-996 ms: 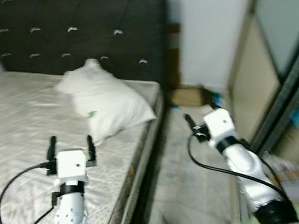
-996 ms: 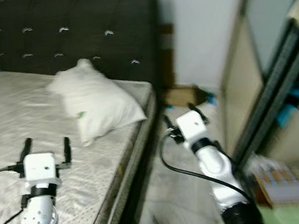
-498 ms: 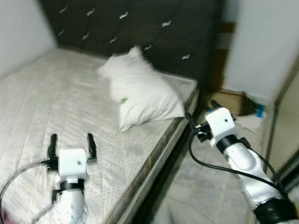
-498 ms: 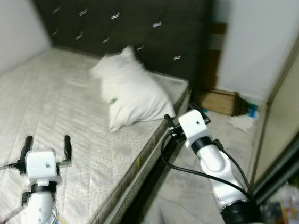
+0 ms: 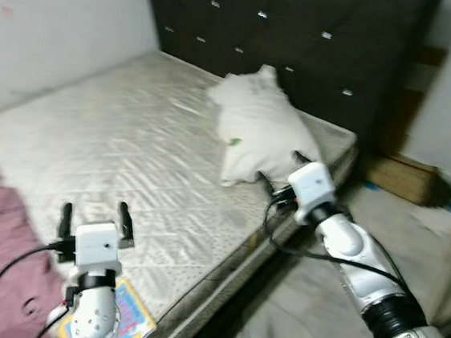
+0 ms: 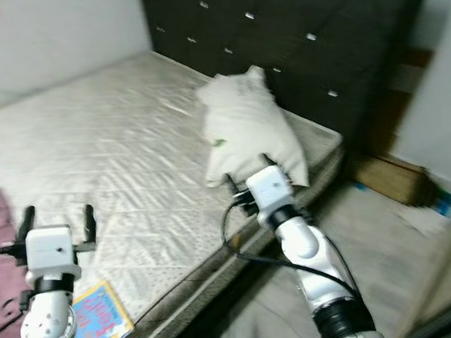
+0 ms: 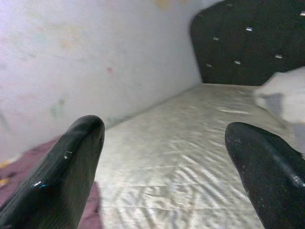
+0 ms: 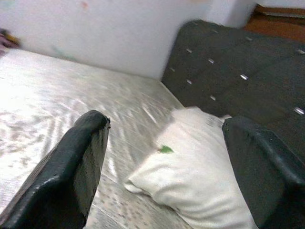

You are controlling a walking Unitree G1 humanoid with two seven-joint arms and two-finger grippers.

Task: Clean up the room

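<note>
Facing the bed [image 5: 125, 139] empty-handed, the left gripper [image 5: 94, 219] hovers with jaws apart above a colourful book [image 5: 132, 312] near the mattress edge, while the right gripper [image 5: 284, 172], likewise spread, points toward the white pillow [image 5: 253, 126], likely scouting for clutter.

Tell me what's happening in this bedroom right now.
The robot stands beside a bare mattress, holding nothing. Its left gripper and right gripper are both raised with fingers open. A white pillow lies near the dark headboard, a colourful book on the mattress edge, and a maroon blanket to the robot's left.
</note>
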